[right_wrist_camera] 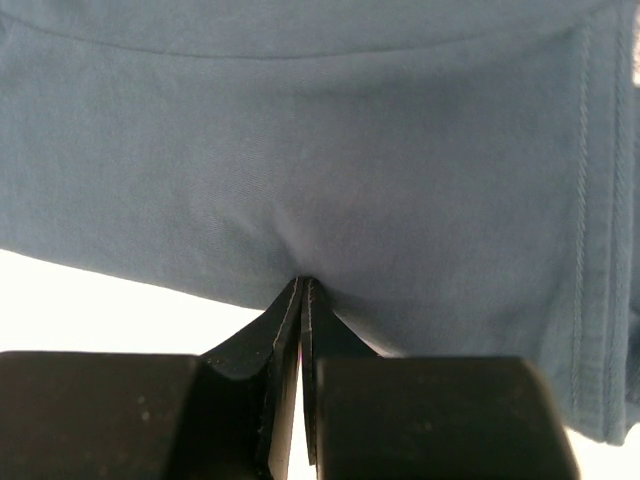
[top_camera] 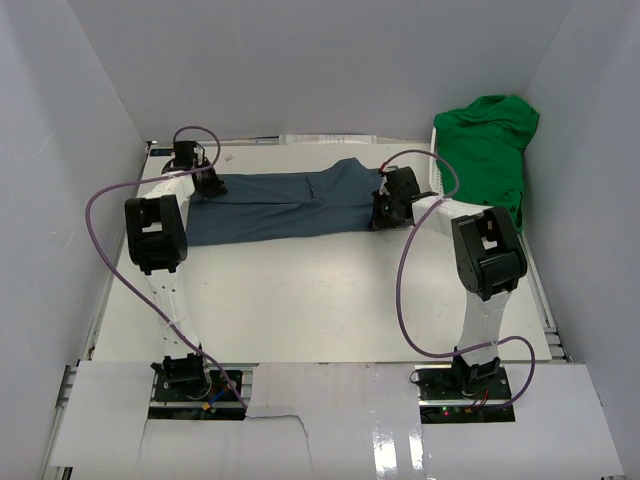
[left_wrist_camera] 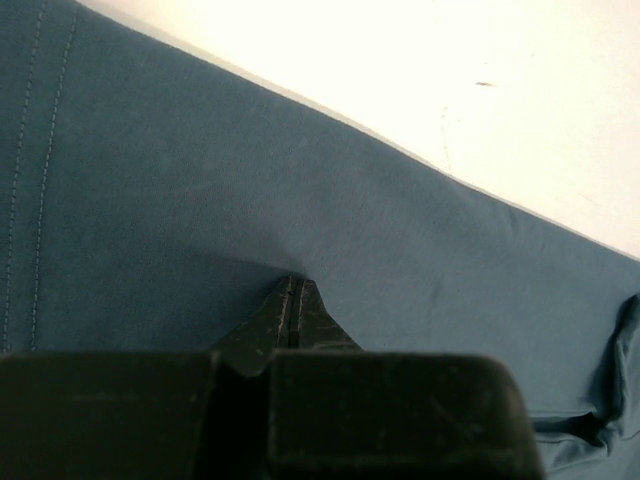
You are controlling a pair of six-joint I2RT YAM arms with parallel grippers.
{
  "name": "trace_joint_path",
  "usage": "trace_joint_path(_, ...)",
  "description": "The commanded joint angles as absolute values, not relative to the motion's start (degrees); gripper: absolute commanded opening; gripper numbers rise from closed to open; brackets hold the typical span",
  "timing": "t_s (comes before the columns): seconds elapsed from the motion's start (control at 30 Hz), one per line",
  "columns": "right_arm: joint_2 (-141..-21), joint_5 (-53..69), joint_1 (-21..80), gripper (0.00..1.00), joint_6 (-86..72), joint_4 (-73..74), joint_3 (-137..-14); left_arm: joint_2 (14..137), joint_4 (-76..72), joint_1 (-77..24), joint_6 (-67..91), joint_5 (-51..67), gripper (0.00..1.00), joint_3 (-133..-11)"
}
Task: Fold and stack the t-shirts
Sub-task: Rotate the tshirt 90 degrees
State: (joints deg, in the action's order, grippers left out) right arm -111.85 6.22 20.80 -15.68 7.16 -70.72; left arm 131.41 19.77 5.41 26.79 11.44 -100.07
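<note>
- The blue shirt (top_camera: 290, 205) lies on the far half of the white table (top_camera: 320, 310). It is folded into a long band that runs from left to right, and the near edge of the band is a little slanted.
- The left gripper (top_camera: 207, 182) is at the left end of this band, and the right gripper (top_camera: 383, 208) is at the right end. Both arms reach forward over the table.
- In the left wrist view, the two fingers of the left gripper (left_wrist_camera: 291, 292) are pressed together with no gap. Their tips are down in the blue cloth (left_wrist_camera: 180, 180), which rises in a small fold at them, so this gripper is clamped on the blue shirt. Two lines of stitching run along the left side of that view, and bare table (left_wrist_camera: 450, 80) shows beyond the cloth edge.
- In the right wrist view, the fingers of the right gripper (right_wrist_camera: 303, 290) are also pressed together. They pinch the blue shirt (right_wrist_camera: 330, 150) right at its near edge, and soft wrinkles spread out from the tips. A stitched hem (right_wrist_camera: 600, 200) runs down the right side of that view.
- The green shirt (top_camera: 490, 150) is not folded. It hangs in a heap over the white basket (top_camera: 437, 178) in the far right corner, apart from the blue shirt.
- Purple cables (top_camera: 405, 290) loop from both arms.
</note>
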Motion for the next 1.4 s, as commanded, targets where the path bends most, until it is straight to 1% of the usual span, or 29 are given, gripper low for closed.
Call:
trace_joint_path(0.0, -115.84, 3.60, 19.25, 0.08, -14.85, 9.66, -72.86, 128.50, 28.21, 5.80, 27.59, 4.75, 0.00, -94.60)
trace_joint_path(0.23, -119.00, 4.66, 18.28, 0.08, -14.06, 10.90, -77.60, 121.56, 27.25, 5.01, 29.00, 3.87, 0.00, -82.03)
trace_joint_path(0.33, -120.84, 4.92, 18.02, 0.08, -13.01, 12.48, -81.46, 118.48, 26.72, 3.78, 28.39, 5.71, 0.00, -78.15)
trace_joint_path(0.47, -124.26, 5.27, 17.41, 0.08, -12.39, 14.58, -87.09, 113.74, 27.16, 1.85, 27.60, 3.61, 0.00, -73.49)
trace_joint_path(0.77, -131.92, 7.03, 16.88, 0.08, -11.78, 18.10, -99.83, 101.53, 29.71, 0.97, 27.25, 4.66, 0.00, -63.21)
trace_joint_path(0.87, -133.85, 7.21, 16.26, 0.08, -10.99, 19.07, -103.00, 97.30, 30.32, -1.05, 26.81, 4.22, 0.00, -60.65)
trace_joint_path(1.17, -140.18, 15.20, 13.80, 0.09, -13.00, 19.07, -113.11, 89.48, 32.08, -3.60, 29.00, 8.52, 0.00, -53.79)
trace_joint_path(1.37, -144.31, 22.76, 12.75, 0.08, -17.57, 16.18, -118.65, 84.03, 33.75, -8.61, 32.78, 8.79, 0.00, -49.93)
